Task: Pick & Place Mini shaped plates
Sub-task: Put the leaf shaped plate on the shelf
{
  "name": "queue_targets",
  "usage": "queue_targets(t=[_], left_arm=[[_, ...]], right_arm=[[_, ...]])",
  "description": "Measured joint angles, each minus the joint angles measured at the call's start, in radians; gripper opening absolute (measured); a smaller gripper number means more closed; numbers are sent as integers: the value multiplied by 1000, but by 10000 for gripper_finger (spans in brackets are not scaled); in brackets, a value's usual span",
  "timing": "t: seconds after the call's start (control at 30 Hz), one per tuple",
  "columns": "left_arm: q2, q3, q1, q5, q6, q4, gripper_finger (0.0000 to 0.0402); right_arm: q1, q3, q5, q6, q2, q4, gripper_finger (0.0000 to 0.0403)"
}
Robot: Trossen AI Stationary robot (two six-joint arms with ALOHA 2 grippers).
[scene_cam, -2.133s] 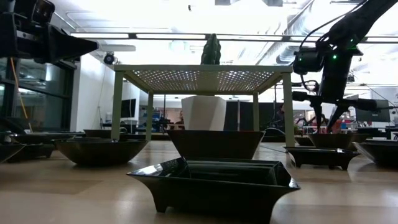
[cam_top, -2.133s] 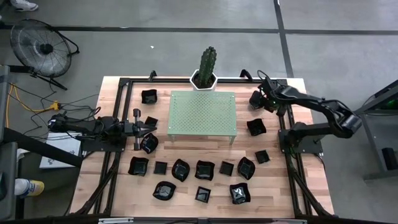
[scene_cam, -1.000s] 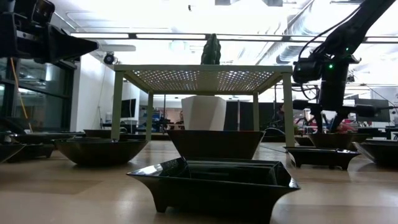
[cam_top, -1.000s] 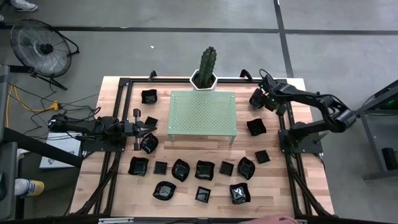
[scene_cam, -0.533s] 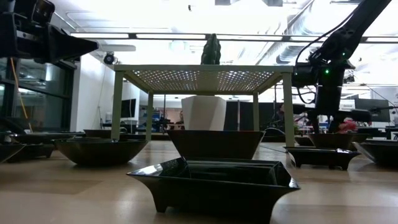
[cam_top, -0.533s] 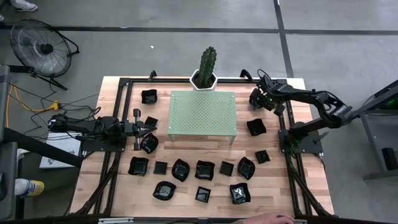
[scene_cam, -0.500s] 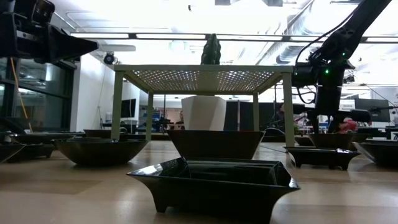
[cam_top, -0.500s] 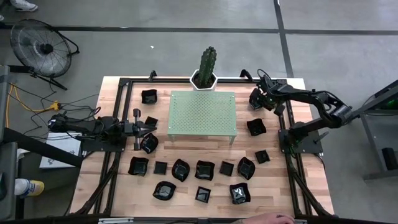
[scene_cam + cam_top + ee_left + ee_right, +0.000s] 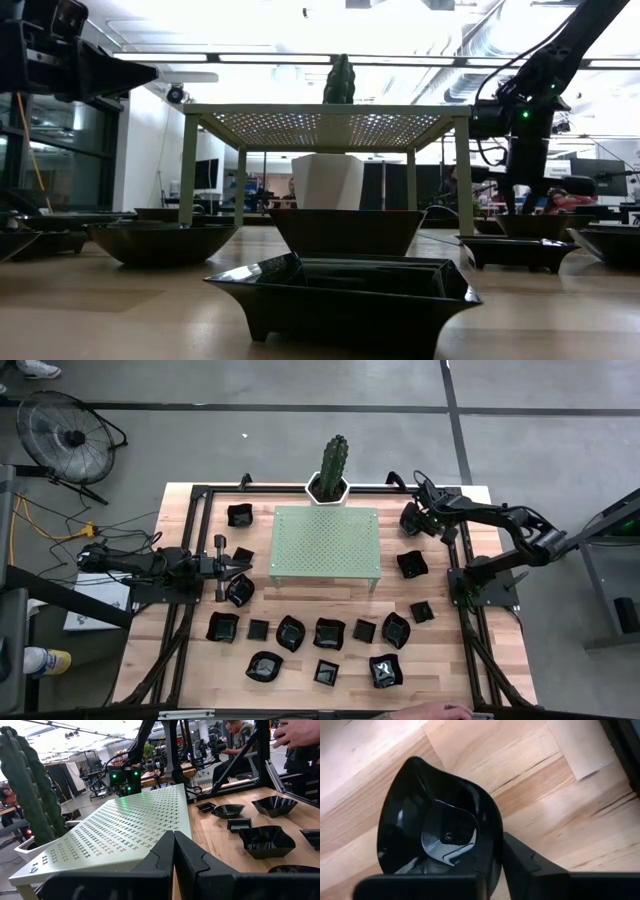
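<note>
Plate (image 9: 437,827) rim between right gripper (image 9: 492,865) jaws, contact unclear

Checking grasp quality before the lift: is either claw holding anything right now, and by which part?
The right claw pinches a black wavy-edged plate by its rim, the plate seemingly on the table still. The left claw is shut on nothing.

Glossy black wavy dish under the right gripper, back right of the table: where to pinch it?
Pinch the raised rim of the glossy black wavy-edged dish, coming from straight above. It sits flat and upright on the wooden table, so its low, flared wall offers no side hold. The right gripper already straddles one rim edge, one finger inside the bowl.
</note>
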Motion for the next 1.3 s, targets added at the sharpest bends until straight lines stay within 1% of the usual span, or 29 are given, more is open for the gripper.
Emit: queue_targets(t=[0.07,0.23,0.37,0.6,0.97,1.3], left_arm=[[0,0,0,0,0,0,0],[0,0,0,0,0,0,0],[0,0,0,0,0,0,0],[0,0,0,0,0,0,0],[0,0,0,0,0,0,0],[0,0,0,0,0,0,0]], right_arm=[[0,1,1,-7,-1,2,5],[0,1,1,-18,-1,2,10],[0,1,2,-24,-6,2,3],[0,-1,-4,-68,-63,-16,1],[21,-1,-41,-94,-246,-57,1],[138,-1,-34,-62,-468,-138,0]])
